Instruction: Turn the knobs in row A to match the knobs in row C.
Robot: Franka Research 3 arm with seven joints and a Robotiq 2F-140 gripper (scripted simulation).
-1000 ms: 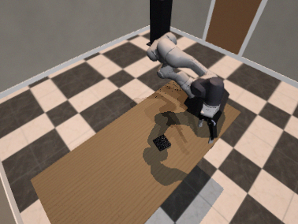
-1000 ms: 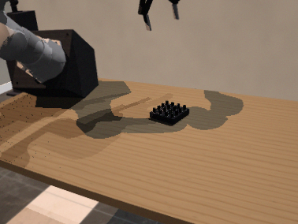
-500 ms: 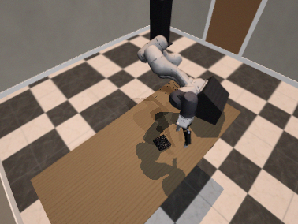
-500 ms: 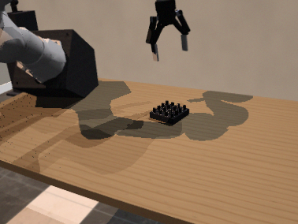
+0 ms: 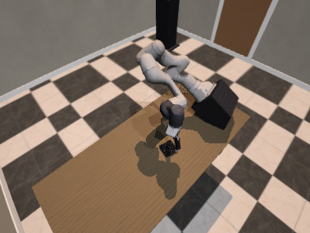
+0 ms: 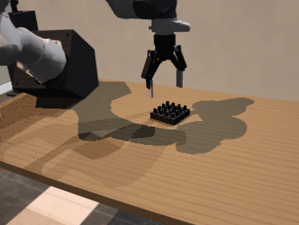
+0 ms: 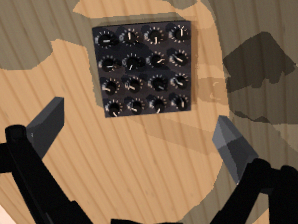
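The black knob box [image 5: 166, 148] [image 6: 162, 117] [image 7: 120, 50] stands on the table, with four rows of four black knobs. In the wrist view it lies at the upper middle, turned slightly. White lines and rings of marks show around the knobs. In the row at the top of that view, the line on the leftmost knob [image 7: 106, 40] lies about level, and those on the other three about upright. Names are too small to read, and no socket can be made out, so I cannot tell which row is A. My gripper [image 5: 177, 146] [image 6: 164, 88] [image 7: 141, 119] is open and empty, above the box and off to one side.
The wooden table [image 5: 90, 176] [image 6: 237, 182] [image 7: 145, 170] carries the box. The arm's black base block [image 5: 217, 104] [image 6: 81, 63] stands at one end of the table. Shadows of the arm fall around the box. A black pillar [image 5: 166, 22] stands beyond the table.
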